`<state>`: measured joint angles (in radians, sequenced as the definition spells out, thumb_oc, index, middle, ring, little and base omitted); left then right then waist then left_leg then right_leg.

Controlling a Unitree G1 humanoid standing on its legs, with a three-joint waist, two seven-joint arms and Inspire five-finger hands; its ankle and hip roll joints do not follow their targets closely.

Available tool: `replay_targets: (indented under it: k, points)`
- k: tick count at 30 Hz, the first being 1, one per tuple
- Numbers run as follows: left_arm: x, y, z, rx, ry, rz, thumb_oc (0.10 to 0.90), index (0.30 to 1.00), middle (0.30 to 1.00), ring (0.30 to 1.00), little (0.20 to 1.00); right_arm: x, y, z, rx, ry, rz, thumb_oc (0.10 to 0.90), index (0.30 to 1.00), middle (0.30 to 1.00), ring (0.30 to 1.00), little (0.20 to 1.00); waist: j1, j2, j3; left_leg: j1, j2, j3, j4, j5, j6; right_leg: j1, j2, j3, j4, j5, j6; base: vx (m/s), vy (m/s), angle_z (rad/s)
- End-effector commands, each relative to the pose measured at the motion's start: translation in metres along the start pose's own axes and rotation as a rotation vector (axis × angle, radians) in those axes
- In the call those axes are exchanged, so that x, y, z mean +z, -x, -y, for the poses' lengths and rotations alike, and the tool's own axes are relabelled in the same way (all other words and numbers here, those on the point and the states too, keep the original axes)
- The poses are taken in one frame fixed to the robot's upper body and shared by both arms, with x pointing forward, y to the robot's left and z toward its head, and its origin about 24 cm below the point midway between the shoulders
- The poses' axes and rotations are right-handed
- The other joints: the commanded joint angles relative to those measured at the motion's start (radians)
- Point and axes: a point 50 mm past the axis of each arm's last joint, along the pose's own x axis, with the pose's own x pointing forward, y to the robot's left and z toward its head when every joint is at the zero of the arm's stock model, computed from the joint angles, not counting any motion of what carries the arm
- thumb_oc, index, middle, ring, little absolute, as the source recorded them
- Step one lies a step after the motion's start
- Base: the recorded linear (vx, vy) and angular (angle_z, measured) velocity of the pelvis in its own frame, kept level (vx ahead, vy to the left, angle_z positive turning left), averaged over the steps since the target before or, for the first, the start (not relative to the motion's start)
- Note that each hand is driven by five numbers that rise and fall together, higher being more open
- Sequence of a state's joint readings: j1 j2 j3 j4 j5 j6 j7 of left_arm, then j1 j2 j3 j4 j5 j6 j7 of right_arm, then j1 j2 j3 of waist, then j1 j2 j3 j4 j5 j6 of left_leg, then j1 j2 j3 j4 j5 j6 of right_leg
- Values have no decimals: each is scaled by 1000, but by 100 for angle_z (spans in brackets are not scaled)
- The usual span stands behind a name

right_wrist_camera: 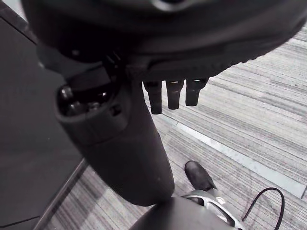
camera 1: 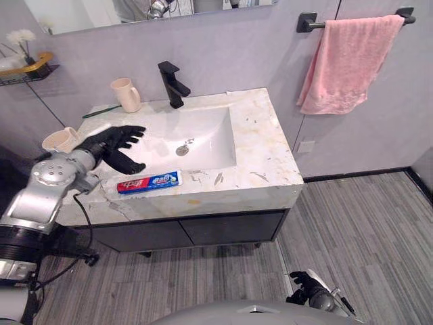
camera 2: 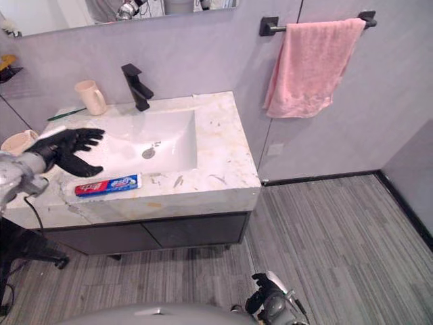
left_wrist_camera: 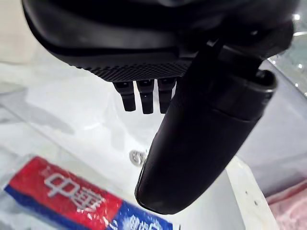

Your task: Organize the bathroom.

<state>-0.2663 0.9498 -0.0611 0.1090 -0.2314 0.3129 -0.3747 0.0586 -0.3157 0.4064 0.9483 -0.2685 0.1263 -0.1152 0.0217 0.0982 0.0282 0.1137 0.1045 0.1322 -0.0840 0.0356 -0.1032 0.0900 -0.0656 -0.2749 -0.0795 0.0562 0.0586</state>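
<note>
One toothpaste tube (camera 1: 149, 182) lies lengthwise left-right on the tabletop (camera 1: 260, 145), lower left; left robot hand (camera 1: 116, 145) hovers above it, fingers spread, empty.

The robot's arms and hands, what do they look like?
The left arm is silver-grey metal with rounded joint housings, ending in a black left hand with slim segmented fingers and a thick, smooth, rounded thumb; its palm edge has a fine dotted texture. The right hand is the same dark build, with a glossy thumb.
</note>
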Motion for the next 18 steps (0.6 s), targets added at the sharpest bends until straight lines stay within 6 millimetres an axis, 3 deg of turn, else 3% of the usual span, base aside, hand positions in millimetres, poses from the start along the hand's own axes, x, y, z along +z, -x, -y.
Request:
replay_targets:
  k: [1, 18]
  points:
    - [51, 17, -68, 267, -133, 139, 800, 900, 900, 900, 900, 5, 0, -6, 29, 98, 27, 800, 900, 900, 900, 900, 4, -45, -21, 12, 8, 17, 115, -123, -29, 10, -62, 91, -8, -58, 100, 6, 13, -5]
    - [30, 18, -79, 242, -178, 7, 800, 900, 900, 900, 900, -13, 1, -6, 10, 120, -42, 800, 900, 900, 900, 900, 4, -55, -22, 6, 8, 27, 113, -118, -27, 5, -59, 91, -8, -57, 100, 0, 0, 0]
